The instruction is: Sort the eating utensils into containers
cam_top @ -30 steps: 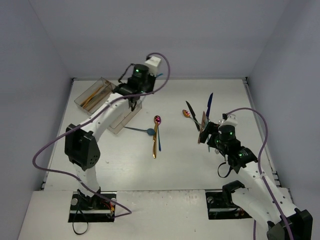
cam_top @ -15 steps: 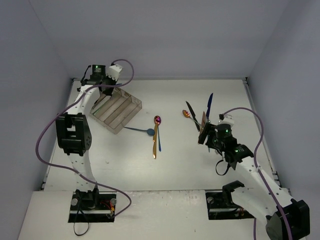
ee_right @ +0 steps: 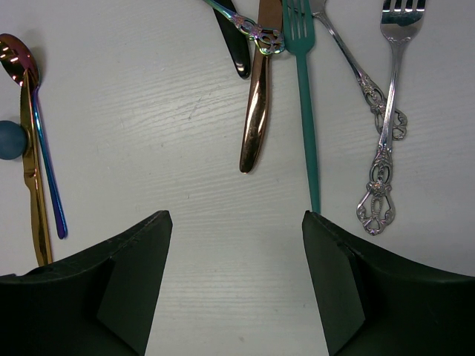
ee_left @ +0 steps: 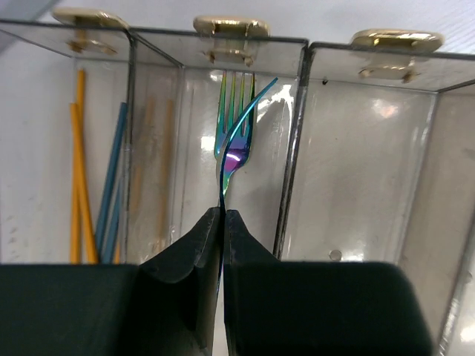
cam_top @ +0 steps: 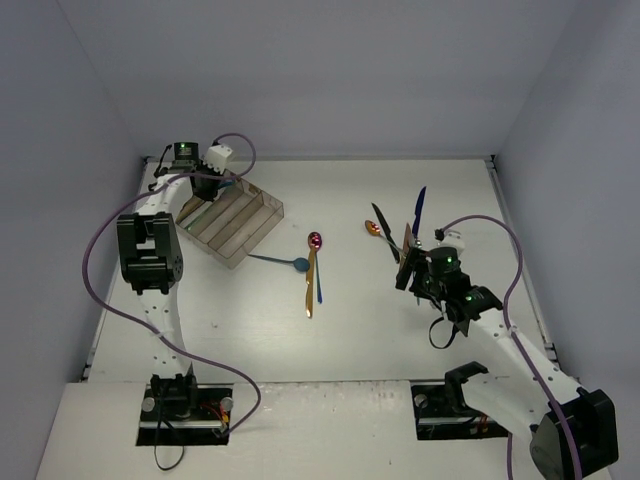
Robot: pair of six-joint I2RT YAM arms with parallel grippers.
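My left gripper [ee_left: 223, 216] is shut on a thin blue utensil. An iridescent fork lies in the middle compartment of the clear tray [ee_left: 294, 141]. Yellow and blue chopsticks [ee_left: 76, 170] lie in the compartment to its left. In the top view the left gripper [cam_top: 203, 186] is over the far-left end of the tray [cam_top: 262, 231]. My right gripper [ee_right: 237, 248] is open and empty above bare table, just short of a copper knife [ee_right: 254, 96], a teal fork [ee_right: 304, 111] and a silver fork [ee_right: 386, 133].
A gold knife [cam_top: 309, 285], a pink spoon [cam_top: 316, 241] and a blue spoon [cam_top: 297, 264] lie mid-table. A blue knife [cam_top: 419, 210], a black knife [cam_top: 382, 226] and others cluster by the right gripper [cam_top: 408, 262]. Walls enclose the table.
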